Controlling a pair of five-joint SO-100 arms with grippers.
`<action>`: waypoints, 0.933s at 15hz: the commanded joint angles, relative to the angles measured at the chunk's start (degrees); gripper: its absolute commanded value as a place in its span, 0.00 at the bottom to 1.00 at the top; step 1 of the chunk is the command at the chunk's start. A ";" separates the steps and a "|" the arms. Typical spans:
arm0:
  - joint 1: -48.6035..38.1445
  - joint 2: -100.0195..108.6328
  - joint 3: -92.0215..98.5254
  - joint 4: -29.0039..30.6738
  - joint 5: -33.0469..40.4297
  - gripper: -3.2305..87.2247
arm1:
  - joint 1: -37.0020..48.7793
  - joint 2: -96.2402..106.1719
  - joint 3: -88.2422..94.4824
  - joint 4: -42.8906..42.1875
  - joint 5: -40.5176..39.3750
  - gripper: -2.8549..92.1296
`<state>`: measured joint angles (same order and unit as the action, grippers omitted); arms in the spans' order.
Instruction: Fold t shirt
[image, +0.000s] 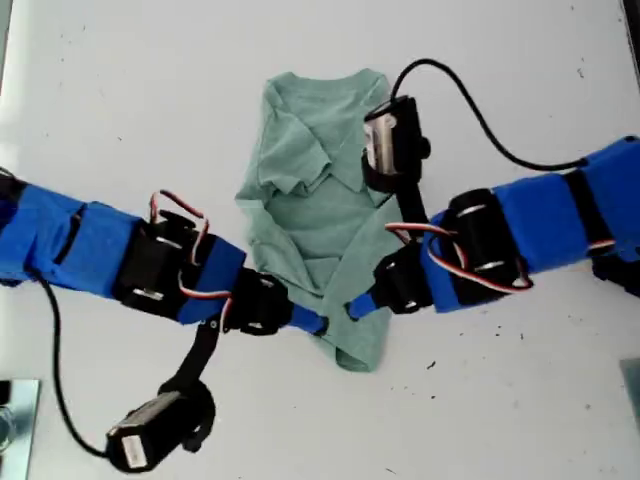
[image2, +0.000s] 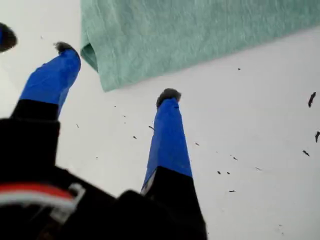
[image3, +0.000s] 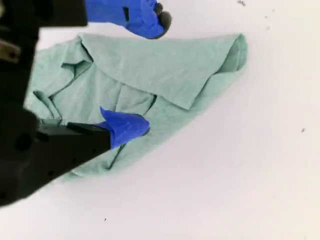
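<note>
t shirt (image: 318, 205): pale green, partly folded, crumpled; lies mid-counter between both arms, neckline end toward the exterior view's top.
counter (image: 120, 100): white, small dark specks.
my first gripper (image2: 116, 71): fingers spread apart, blue-taped, holding nothing; tips just short of a folded shirt corner (image2: 100, 70), over bare counter.
first arm in exterior view: comes in from that view's left, gripper (image: 312, 322) at the shirt's lower edge.
my second gripper (image3: 150, 74): fingers wide apart, nothing clamped; one finger (image3: 125, 127) down on the cloth, the other past the shirt's far edge.
second arm in exterior view: from that view's right, gripper (image: 358, 307) over the shirt's lower part.
</note>
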<state>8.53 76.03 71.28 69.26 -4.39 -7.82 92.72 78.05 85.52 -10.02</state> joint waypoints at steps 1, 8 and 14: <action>-3.34 -6.24 -3.78 -1.58 -0.18 0.33 | -1.05 -3.52 -2.72 -4.57 -0.97 0.36; -4.04 -18.90 -6.06 -3.60 0.88 0.03 | -4.92 -22.85 -2.02 -14.59 -0.88 0.05; -0.88 -15.56 -15.29 -3.87 3.96 0.03 | -6.06 -8.35 -4.83 -11.25 -7.03 0.05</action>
<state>6.06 56.51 58.71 66.01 -1.14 -12.39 77.17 75.23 72.77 -15.91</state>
